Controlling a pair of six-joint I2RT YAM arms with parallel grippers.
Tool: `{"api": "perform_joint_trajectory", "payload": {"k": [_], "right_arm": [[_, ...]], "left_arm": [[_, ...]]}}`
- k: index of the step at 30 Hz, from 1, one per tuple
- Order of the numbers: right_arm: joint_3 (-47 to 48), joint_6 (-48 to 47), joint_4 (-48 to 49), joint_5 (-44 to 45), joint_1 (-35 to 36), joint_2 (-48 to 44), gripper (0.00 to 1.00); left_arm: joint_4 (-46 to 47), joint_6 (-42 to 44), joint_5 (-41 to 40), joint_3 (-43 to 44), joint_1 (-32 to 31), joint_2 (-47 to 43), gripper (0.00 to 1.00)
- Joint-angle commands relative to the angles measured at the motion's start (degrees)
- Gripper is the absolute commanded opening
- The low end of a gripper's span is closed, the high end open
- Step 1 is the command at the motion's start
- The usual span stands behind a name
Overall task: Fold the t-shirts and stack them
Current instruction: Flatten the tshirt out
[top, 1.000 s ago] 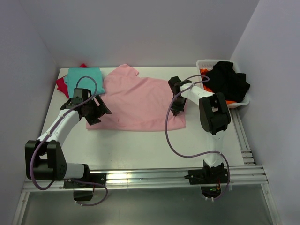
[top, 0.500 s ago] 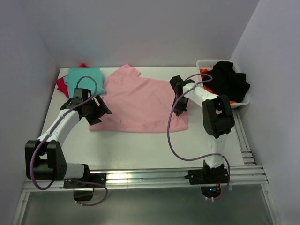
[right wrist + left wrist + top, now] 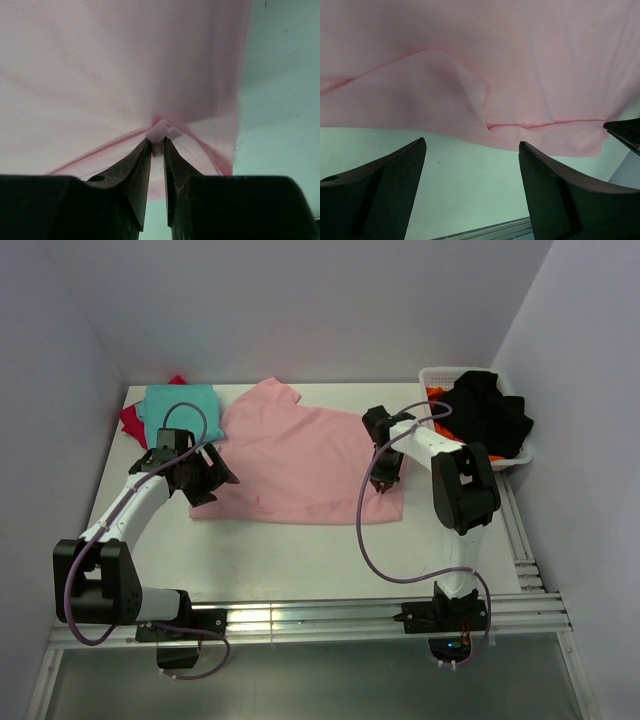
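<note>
Top external view, starting at the left: a red/magenta t-shirt lies at the far left corner of the table, mostly covered by a folded teal t-shirt resting on it, which looks like the beginning of the stack. Just nearer, the left gripper hovers at the left edge of the light pink t-shirt. The left wrist view shows its fingers spread wide with nothing between them, bare table beneath, and the shirt's hem with a small turned-over flap just ahead; it seems poised to take that edge. The pink shirt is spread nearly flat across the middle of the table. At its near right corner the right gripper has its jaws pinched together on a small tuck of pink fabric beside the hem, creases running into the pinch, probably to hold that corner for a fold. Farthest right, a white basket holds a heaped black garment, with orange cloth showing beneath it.
</note>
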Motion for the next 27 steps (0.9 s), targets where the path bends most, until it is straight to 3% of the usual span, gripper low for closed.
{"api": "perform_joint_trajectory", "payload": {"k": [1,6,7,9,20,27], "right_arm": [[-0.4,-0.5,0.1,1.3,0.4,-2.4,0.24],[-1.0,-0.6,0.4,1.3,0.4,-2.3,0.20],[-1.1,-0.6,0.5,1.4,0.3,-2.4,0.17],[-1.1,-0.6,0.3,1.3,0.4,-2.7,0.00],[-1.1,-1.1,-4.6,0.4,1.2,-9.5,0.00],[-8.1,-0.1,-5.6,-1.9,3.6,-16.4,0.00]], "left_arm": [[0.7,0.9,0.5,0.2,0.3,-2.0,0.81],[0.6,0.7,0.4,0.3,0.3,-2.0,0.81],[0.7,0.7,0.3,0.3,0.3,-2.0,0.81],[0.7,0.6,0.3,0.3,0.3,-2.0,0.80],[1.2,0.4,0.2,1.0,0.3,-1.1,0.80],[1.9,-0.1,0.4,0.9,0.3,-0.2,0.80]]}}
